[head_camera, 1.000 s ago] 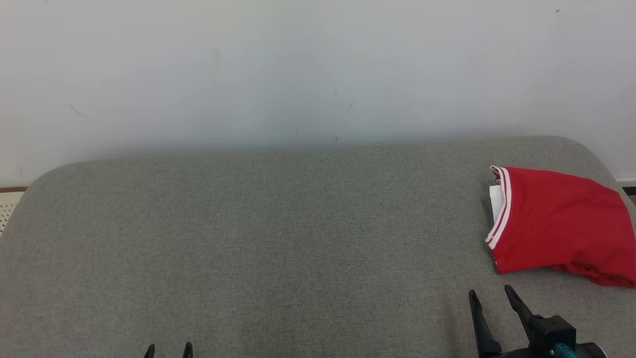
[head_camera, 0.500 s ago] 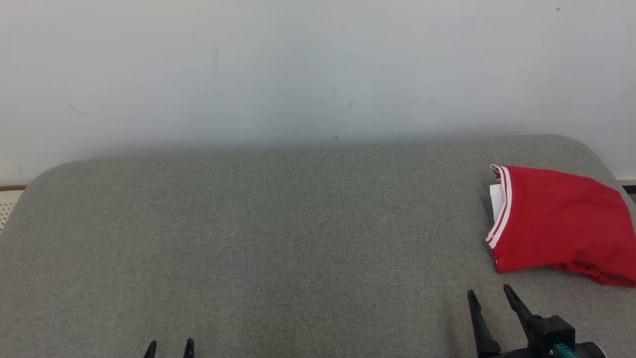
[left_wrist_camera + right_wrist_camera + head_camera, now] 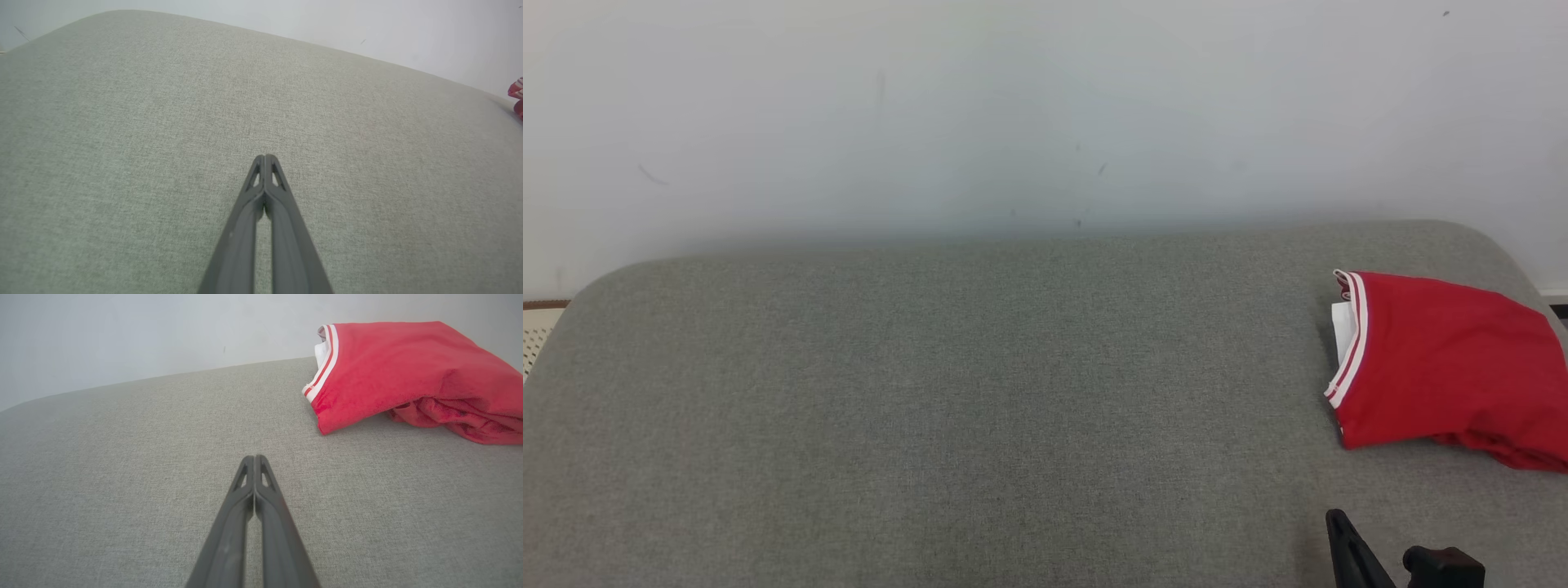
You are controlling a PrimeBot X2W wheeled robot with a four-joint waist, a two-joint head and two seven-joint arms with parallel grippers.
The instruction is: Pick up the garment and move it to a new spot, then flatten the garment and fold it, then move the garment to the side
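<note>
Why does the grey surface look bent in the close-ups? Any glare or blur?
Head view: soft, even light, no glare, a faint shadow left of the shirt. Left wrist view: the wide lens bows the surface; the left pincer blurs near the bottom edge. Right wrist view: same bowing.

Soft, even, fairly bright light falls from above on the matte wall and the grey counter. Beyond and right of the right end effector, the red shirt throws a thin, soft shadow under its near edge, and its folds go dark. In both wrist views the fingers blur toward the bottom and the counter's far edge bows. The weave is sharpest just ahead of the left end effector.
</note>
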